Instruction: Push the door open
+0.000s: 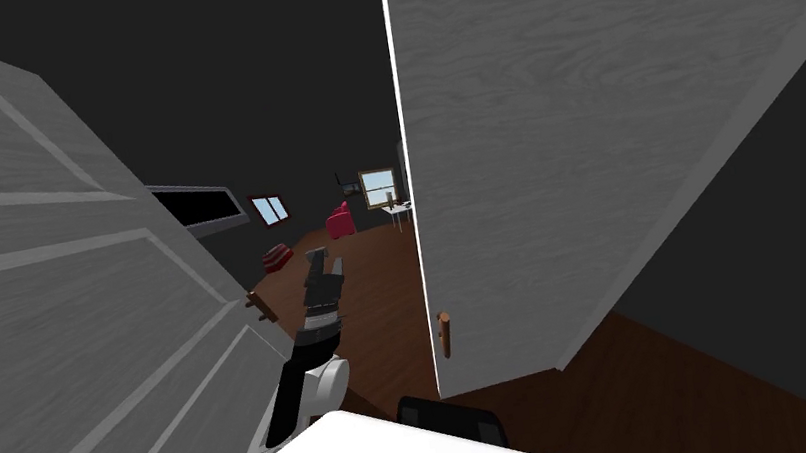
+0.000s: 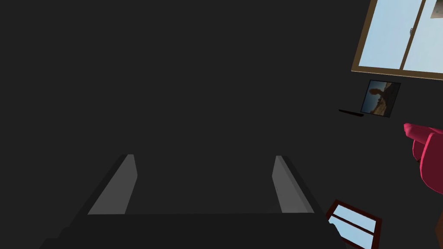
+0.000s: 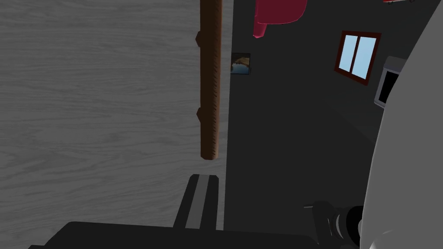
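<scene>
Right hand (image 3: 203,177) closed and empty, tips close to the grey door (image 3: 99,108) just short of its brown handle (image 3: 210,86); contact unclear. Left hand (image 2: 204,158) open, empty, reaching through the gap. Door ajar on the right, panelled door (image 1: 28,298) left. Probably mid-push. Next: press the free edge farther away, clear of the handle.

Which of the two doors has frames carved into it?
The door on the robot's left; the right door is flat, with only wood grain.
</scene>
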You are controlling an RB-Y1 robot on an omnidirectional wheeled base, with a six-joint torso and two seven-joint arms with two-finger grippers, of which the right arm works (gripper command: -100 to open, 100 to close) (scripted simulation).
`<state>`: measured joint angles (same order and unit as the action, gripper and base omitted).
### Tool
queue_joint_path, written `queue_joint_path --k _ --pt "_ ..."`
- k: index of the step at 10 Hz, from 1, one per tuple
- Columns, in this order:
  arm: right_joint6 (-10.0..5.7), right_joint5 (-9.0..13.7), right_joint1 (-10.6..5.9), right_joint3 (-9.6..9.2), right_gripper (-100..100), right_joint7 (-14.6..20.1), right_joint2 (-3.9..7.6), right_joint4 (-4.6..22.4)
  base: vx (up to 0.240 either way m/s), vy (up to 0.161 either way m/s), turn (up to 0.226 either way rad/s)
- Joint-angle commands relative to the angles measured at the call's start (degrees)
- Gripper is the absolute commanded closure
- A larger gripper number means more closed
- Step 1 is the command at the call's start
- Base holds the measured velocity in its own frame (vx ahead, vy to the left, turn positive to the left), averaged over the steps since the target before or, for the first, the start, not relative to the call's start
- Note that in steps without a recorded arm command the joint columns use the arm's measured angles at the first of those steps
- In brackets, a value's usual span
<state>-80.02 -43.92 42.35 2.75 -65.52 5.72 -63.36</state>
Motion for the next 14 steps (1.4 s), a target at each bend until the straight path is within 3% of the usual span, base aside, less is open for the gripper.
queue_joint_path --k 1,2,4,7,8,14 --pt "0.0 0.0 -0.01 0.0 100 0.0 0.0 0.0 0.0 0.0 0.0" --pt "1.18 1.5 -0.05 1.13 -100 -0.2 -0.64 -0.3 0.05 0.114 -0.168" --pt "2.09 2.6 -0.09 1.99 -100 -0.3 -1.37 -0.5 0.072 0.208 -0.123" --pt "4.0 5.0 -0.18 3.82 -100 -0.5 -3.74 -1.0 0.092 0.201 -0.139" --pt "3.25 4.6 -0.44 3.59 -100 -0.7 -3.17 -0.2 0.041 0.09 -0.027" --pt "5.51 5.0 -0.64 3.96 -100 0.2 -2.53 -2.0 0.176 0.08 0.027"
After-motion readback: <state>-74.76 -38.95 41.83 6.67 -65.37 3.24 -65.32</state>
